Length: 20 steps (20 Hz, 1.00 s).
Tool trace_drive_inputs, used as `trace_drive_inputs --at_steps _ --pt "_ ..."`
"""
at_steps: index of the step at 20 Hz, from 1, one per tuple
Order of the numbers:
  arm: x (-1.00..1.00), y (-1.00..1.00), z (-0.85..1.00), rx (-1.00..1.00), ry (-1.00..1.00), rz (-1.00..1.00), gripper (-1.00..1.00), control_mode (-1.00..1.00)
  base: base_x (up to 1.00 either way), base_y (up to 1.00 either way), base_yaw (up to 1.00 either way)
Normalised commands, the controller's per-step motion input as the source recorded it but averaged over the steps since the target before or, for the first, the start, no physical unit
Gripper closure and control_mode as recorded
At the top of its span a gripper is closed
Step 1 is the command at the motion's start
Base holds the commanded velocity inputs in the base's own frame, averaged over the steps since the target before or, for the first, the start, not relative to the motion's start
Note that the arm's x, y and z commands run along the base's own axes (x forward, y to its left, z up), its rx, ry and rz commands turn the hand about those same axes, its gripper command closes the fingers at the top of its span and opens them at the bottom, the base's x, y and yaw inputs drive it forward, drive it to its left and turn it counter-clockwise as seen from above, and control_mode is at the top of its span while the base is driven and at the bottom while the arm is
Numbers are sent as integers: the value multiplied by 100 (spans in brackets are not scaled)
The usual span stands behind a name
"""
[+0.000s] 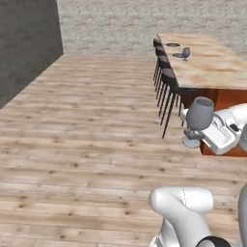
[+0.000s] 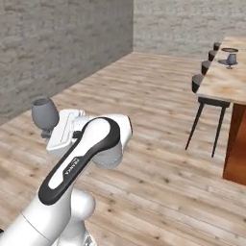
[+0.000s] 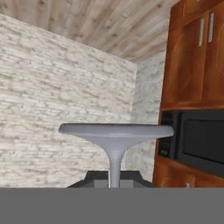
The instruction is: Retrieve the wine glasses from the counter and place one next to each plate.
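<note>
The gripper [image 1: 202, 134] carries 1 wine glass [image 1: 199, 116] above the wood floor, short of the island [image 1: 212, 67] with its row of black stools [image 1: 165, 72]. In the hand view the stem [image 3: 115, 168] stands between the dark fingertips [image 3: 94, 178], which appear clenched on it just under the foot [image 3: 116, 130]; the foot sits toward the top of that view only because the camera is rolled, since both base views show the bowl upright above the hand.

The second glass [image 1: 185, 52] already stands on the island top beside 1 plate [image 1: 179, 55], and the other plate [image 1: 172, 45] lies just behind, with nothing next to it.

The risks, as a judgement:
- The hold is on a thin, smooth stem, so a sharp turn of the base could let the bowl swing or the glass slip down through the fingers
- The stools line the near edge, so a low approach could strike a seat or the edge of the top
- The 2 plates lie close together, so reaching for the far 1 could knock over the glass already set down
</note>
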Motion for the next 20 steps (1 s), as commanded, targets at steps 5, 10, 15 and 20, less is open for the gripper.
trace_drive_inputs --at_steps 5,10,15,20 --pt "0 0 0 0 0 0 100 100 100 90 -56" --pt "0 0 0 0 0 0 100 100 86 64 -78" --pt "0 0 0 0 0 0 100 100 100 100 -33" --pt "0 0 0 0 0 0 100 100 100 100 0"
